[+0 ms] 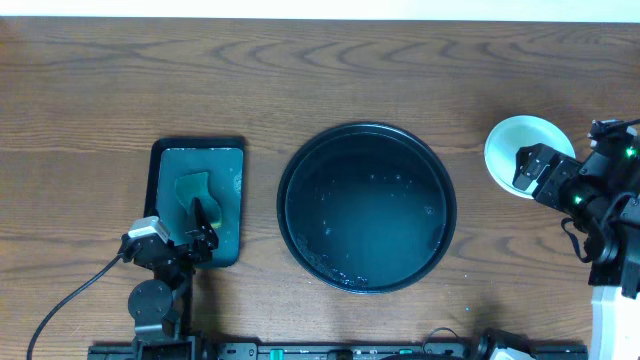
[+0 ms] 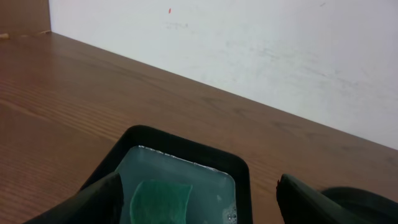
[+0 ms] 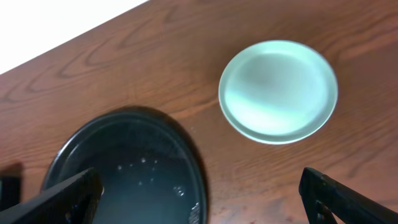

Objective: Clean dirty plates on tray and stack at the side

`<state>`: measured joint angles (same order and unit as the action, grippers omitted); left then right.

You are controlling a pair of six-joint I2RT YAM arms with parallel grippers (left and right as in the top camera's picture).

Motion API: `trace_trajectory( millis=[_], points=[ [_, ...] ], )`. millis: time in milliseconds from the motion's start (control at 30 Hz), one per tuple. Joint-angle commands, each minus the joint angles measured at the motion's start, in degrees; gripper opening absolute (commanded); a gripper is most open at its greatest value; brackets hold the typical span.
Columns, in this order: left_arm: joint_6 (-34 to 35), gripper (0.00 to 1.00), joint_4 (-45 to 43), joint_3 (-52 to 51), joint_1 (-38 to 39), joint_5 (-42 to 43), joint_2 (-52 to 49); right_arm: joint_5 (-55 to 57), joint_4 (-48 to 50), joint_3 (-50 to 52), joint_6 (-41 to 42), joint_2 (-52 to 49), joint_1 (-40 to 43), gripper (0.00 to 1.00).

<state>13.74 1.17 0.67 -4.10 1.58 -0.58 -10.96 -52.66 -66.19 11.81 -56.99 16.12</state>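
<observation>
overhead: the plates (image 1: 510,145) are sitting stacked beside the tray (image 1: 282,205). left wrist: left gripper (image 2: 202,202) is hanging wide above the sponge (image 2: 158,199). right wrist: right gripper (image 3: 199,193) is gaping empty; lifting straight up likely avoids nudging the stack.

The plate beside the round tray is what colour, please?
The plate is pale mint, plain; clearest in the right wrist view.

Table (image 1: 470,110) free between tray (image 1: 350,200) and plates (image 1: 510,140), right tool (image 1: 528,172) overhanging plates
</observation>
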Motion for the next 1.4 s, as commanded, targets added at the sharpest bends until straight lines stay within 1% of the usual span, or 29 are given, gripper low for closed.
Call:
trace_trajectory(
  millis=[0,67,167,333,367,533,667,1100,1367],
  points=[
    [0.52,0.80,2.95,-0.44,-0.33,-0.92,0.35,8.50,2.14,2.19,-1.84,5.11,-3.58,0.99],
    [0.52,0.80,2.93,-0.44,-0.33,-0.92,0.35,11.63,5.99,5.95,-4.31,9.33,-6.49,0.99],
    [0.52,0.79,2.93,-0.44,-0.33,-0.92,0.35,11.98,13.35,14.40,-9.55,17.44,-10.34,0.99],
    [0.52,0.79,2.93,-0.44,-0.33,-0.92,0.35,11.19,26.80,32.06,-10.16,33.88,-14.10,0.99],
    [0.52,0.80,2.95,-0.44,-0.33,-0.92,0.35,10.51,28.85,35.28,-10.19,37.00,-14.38,0.99],
    [0.52,0.80,2.95,-0.44,-0.33,-0.92,0.35,7.39,34.47,48.52,-10.19,50.47,-14.78,0.99],
    [0.52,0.79,2.95,-0.44,-0.33,-0.92,0.35,5.86,37.42,54.23,-10.21,56.59,-14.78,0.99],
    [0.52,0.79,2.93,-0.44,-0.33,-0.92,0.35,3.13,51.78,65.77,-10.86,56.70,-15.06,0.99],
    [0.52,0.79,2.93,-0.44,-0.33,-0.92,0.35,2.51,49.16,65.92,-16.90,56.70,-15.10,0.99]
  ],
)
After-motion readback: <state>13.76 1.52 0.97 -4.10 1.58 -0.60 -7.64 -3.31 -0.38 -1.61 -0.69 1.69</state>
